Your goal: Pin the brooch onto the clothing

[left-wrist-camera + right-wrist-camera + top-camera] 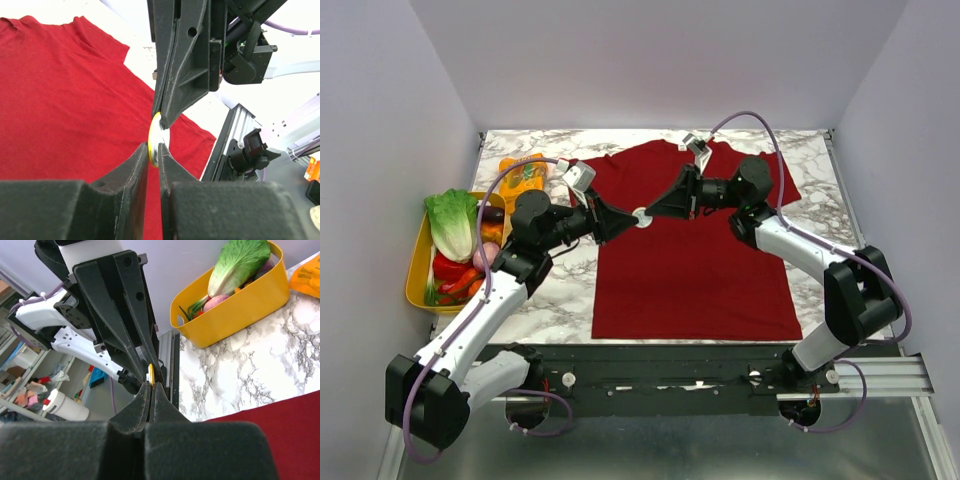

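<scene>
The dark red T-shirt (pixel 700 260) lies flat on the marble table; it also shows in the left wrist view (pixel 60 100) and at the lower right of the right wrist view (pixel 285 415). The small round brooch (pixel 641 217) is held in the air above the shirt's left side, edge-on, with a yellow face and a pale back (pixel 156 136). My left gripper (pixel 630 221) is shut on its lower edge (pixel 153 150). My right gripper (pixel 653 211) comes from the opposite side and is shut on the brooch's other edge (pixel 151 386). The brooch's yellow rim (pixel 151 374) shows between both pairs of fingertips.
A yellow tub (pixel 417 272) of vegetables, with lettuce on top, stands at the table's left edge and shows in the right wrist view (pixel 240 310). An orange snack packet (pixel 523 172) lies behind the tub. Bare marble surrounds the shirt.
</scene>
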{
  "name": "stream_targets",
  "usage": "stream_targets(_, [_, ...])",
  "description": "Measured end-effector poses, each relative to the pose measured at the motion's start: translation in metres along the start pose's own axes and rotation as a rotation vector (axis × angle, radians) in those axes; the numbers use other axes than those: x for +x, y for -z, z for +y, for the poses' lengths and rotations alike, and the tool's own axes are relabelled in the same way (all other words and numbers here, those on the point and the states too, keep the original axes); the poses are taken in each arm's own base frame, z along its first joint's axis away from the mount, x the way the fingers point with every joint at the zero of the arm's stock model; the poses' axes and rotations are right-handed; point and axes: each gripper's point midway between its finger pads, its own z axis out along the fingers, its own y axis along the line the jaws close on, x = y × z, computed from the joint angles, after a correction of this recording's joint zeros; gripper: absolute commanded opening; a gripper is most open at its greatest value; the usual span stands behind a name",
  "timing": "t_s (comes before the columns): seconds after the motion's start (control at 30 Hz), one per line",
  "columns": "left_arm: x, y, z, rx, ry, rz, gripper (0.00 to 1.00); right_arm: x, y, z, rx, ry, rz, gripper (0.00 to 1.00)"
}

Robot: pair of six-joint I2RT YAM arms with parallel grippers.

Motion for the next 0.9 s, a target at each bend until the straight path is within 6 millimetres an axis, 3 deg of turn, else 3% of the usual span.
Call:
stream_targets(0.03, [0.0,0.0,0.0,0.0,0.0,0.0,0.14,-0.001,0.0,0.001,0.003,0.003,-0.003,0.0])
stream_targets(0.07, [0.0,0.0,0.0,0.002,0.0,0.002,0.02,-0.002,0.0,0.002,0.007,0.008,-0.007,0.0])
stream_targets(0.23, [0.0,0.0,-0.001,0.011,0.003,0.003,0.0,-0.002,0.002,0.004,0.019,0.034,-0.009,0.02])
stream_targets(0.27, [0.001,0.0,-0.001,0.01,0.005,0.006,0.0,-0.001,0.003,0.002,0.024,0.031,-0.005,0.16])
stream_targets(0.33, [0.004,0.0,0.0,0.005,0.013,0.017,0.0,0.002,0.003,-0.001,0.034,0.03,0.007,0.31])
stream_targets(0.37, [0.005,0.0,0.001,0.004,0.015,0.021,0.0,0.002,0.003,-0.002,0.04,0.028,0.013,0.44])
stream_targets(0.47, [0.009,0.0,0.003,0.0,0.021,0.035,0.0,0.004,0.003,-0.006,0.058,0.029,0.032,0.53])
stream_targets(0.9, [0.006,-0.004,0.002,0.011,0.019,0.047,0.0,0.013,0.006,-0.017,0.123,0.053,0.086,0.61])
